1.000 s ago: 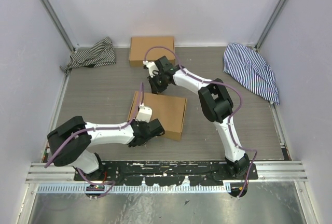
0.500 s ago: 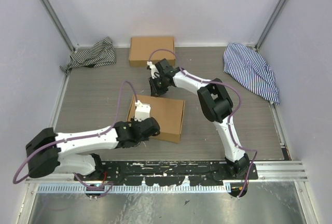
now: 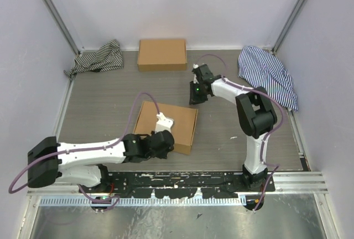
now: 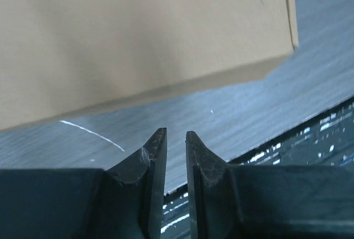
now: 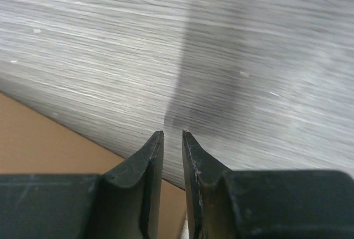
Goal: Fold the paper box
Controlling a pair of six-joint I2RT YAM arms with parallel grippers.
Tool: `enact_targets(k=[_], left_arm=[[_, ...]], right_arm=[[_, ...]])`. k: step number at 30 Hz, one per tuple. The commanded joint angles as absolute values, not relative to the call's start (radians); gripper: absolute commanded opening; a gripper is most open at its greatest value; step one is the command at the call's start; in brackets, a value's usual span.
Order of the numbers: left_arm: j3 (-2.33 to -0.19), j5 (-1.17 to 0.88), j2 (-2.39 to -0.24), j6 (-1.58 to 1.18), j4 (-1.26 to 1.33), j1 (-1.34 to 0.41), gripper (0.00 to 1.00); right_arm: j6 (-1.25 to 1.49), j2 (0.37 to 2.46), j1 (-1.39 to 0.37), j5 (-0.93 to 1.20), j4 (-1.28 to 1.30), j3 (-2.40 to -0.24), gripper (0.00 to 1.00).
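Now, your left gripper (image 4: 175, 134) holds nothing: its jaws stand only a narrow slit apart, with bare table (image 3: 110, 100) showing between them. The paper box (image 3: 180, 120) lies just ahead of these jaws, flat on the table. Its near edge and one corner face the tips, and the tips do not touch it.

Your right gripper (image 5: 172, 134) is in the same condition, slightly parted and empty, and it points down at the table. A brown cardboard corner shows below and to the left of its tips. I judge it is the far corner of the same box, close to the jaws but not between them.

From above the box looks closed, with the lid down and no flap standing up. So I think both grippers are off it because the folding is finished, or nearly.

Nothing stands between either pair of jaws and the box. Only the purple cable (image 3: 141, 103) of your left arm arches over the box's left part, so mind it if you reach in again. A second cardboard box (image 3: 162, 55) sits well beyond the right jaws. The grey striped cloth (image 3: 99, 56) and the blue striped cloth (image 3: 265, 76) lie far off to each side, out of the way.
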State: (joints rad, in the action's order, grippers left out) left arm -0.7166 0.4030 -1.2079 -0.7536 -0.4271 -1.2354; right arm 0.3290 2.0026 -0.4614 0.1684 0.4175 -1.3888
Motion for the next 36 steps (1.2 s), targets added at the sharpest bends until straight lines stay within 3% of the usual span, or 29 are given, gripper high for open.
enact_targets(k=[1, 15, 22, 29, 36], left_arm=[[-0.774, 0.343, -1.306, -0.711, -0.389, -1.314, 0.27], [-0.936, 0.449, -1.685, -0.698, -0.199, -1.416, 0.2], [-1.076, 0.734, -1.842, -0.743, -0.262, -1.36, 0.09], [-1.122, 0.753, -1.882, -0.729, -0.232, -1.31, 0.05], [-1.08, 0.691, -1.793, -0.701, -0.212, -1.318, 0.23]], right_arm=[[0.341, 1.914, -0.429, 0.126, 0.374, -1.313, 0.26], [0.316, 1.895, -0.462, 0.24, 0.311, -1.167, 0.24], [0.292, 1.859, -0.509, 0.265, 0.309, -1.135, 0.24], [0.281, 1.869, -0.512, 0.245, 0.326, -1.149, 0.24], [0.285, 1.871, -0.511, 0.166, 0.358, -1.224, 0.28]])
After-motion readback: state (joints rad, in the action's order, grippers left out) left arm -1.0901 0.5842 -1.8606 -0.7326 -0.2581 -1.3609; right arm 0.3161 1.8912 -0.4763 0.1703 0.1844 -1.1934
